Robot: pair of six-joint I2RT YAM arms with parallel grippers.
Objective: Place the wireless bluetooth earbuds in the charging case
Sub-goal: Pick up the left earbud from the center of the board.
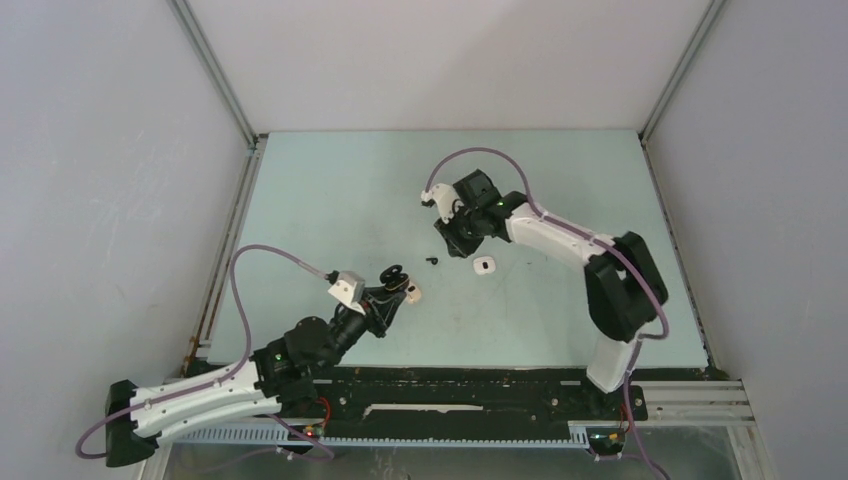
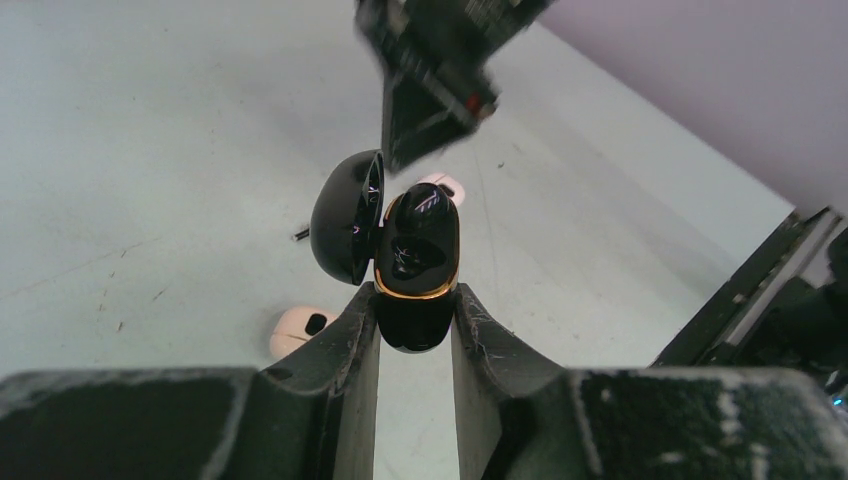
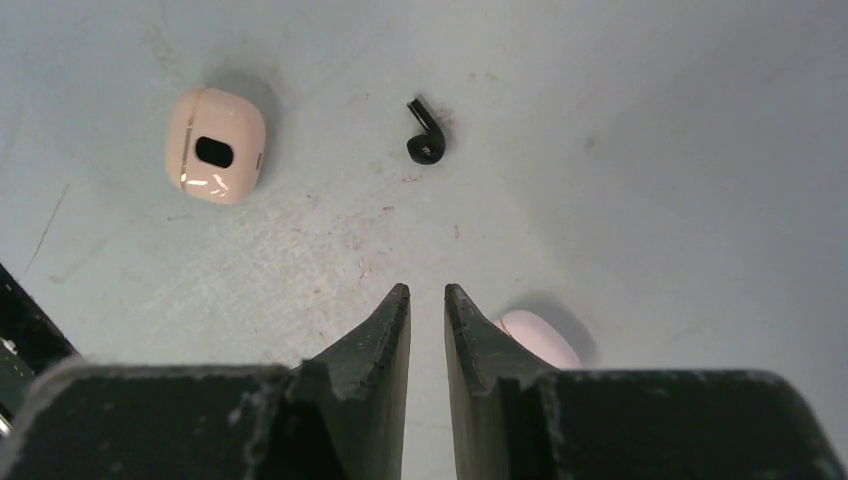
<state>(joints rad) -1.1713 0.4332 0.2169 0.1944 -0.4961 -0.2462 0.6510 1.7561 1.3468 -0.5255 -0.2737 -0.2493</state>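
Bright, even overhead light, soft shadows, blurred near foreground.

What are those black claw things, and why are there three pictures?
They are two robot arms with pinching claws. The big picture looks down from above. The other two come from a little camera on each wrist. The left claw is squeezing an open black case. The right claw is slightly open and holds nothing. On the table lie a tiny black earbud, a cream case and another pale case, half hidden behind the claw.
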